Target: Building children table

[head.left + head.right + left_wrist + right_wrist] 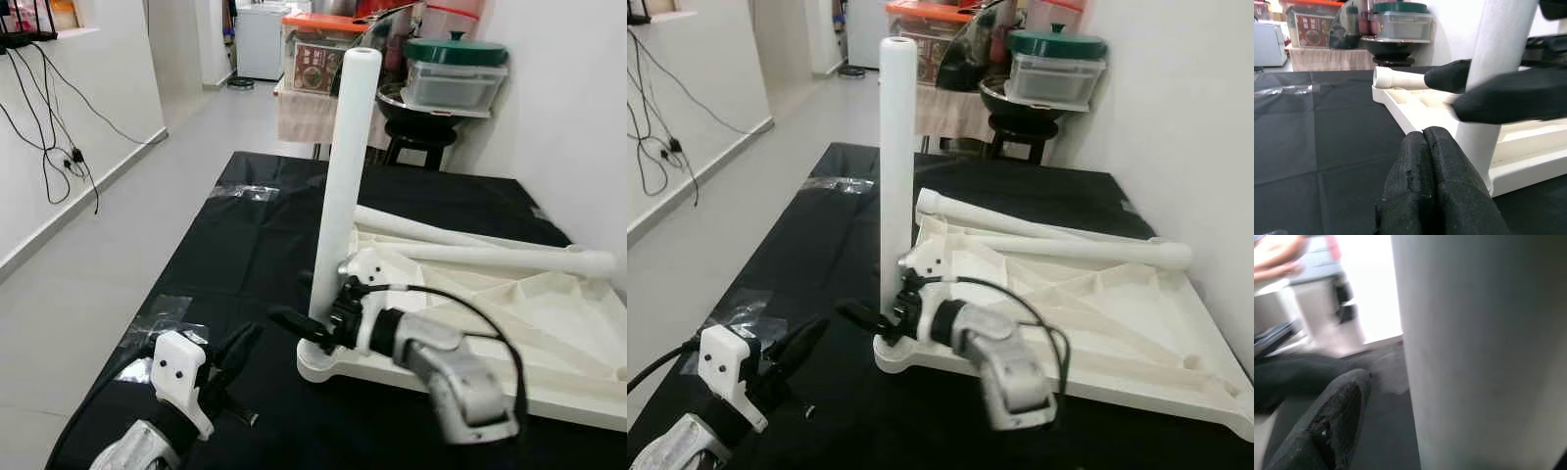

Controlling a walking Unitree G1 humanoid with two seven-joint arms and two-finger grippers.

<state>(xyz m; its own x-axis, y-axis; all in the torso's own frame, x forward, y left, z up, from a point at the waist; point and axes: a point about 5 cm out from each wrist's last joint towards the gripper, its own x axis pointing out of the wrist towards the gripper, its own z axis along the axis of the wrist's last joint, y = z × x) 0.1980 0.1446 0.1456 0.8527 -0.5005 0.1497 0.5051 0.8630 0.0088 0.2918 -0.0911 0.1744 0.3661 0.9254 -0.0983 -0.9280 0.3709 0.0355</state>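
A white table top (549, 333) lies upside down on a black cloth (245, 245). One white leg (343, 176) stands upright in its near left corner. Two more legs (490, 257) lie across the table top. My right gripper (309, 328) reaches around the bottom of the upright leg, with one finger in front of it and one behind. The right wrist view shows a gap between one finger (1332, 421) and the leg (1484, 352), so the gripper is open. My left gripper (1425, 147) is shut and empty, low over the cloth just short of that corner.
The cloth's left edge drops to a grey floor (98, 264). Clear tape patches (162, 313) lie on the cloth near my left arm. A stool with a pot and lidded boxes (441, 98) stands behind the table. A white wall (578, 117) runs close along the right.
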